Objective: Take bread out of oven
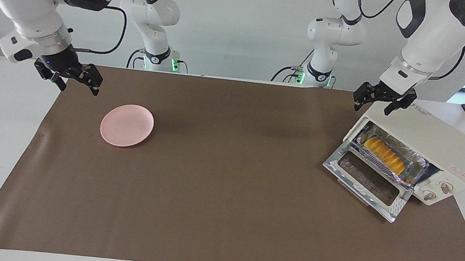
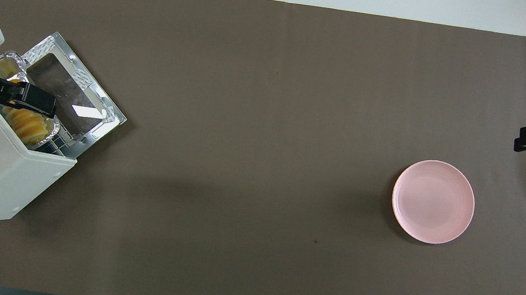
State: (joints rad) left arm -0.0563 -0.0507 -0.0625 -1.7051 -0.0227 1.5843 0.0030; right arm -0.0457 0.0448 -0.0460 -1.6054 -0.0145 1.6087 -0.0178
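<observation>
The cream-white oven (image 1: 430, 138) stands at the left arm's end of the table, its glass door (image 1: 368, 179) dropped open. The yellow-orange ridged bread (image 1: 385, 155) lies in a crinkled foil tray (image 1: 418, 166) in the oven's mouth. My left gripper (image 1: 374, 106) hangs open and empty over the oven's top edge, above the bread and not touching it. In the overhead view the left gripper (image 2: 28, 99) covers part of the bread (image 2: 29, 127). My right gripper (image 1: 78, 85) waits open and empty in the air at the right arm's end of the table.
A round pink plate (image 1: 127, 125) lies on the brown mat (image 1: 227, 182) toward the right arm's end, also in the overhead view (image 2: 432, 201). The oven's two knobs (image 1: 438, 191) face away from the robots.
</observation>
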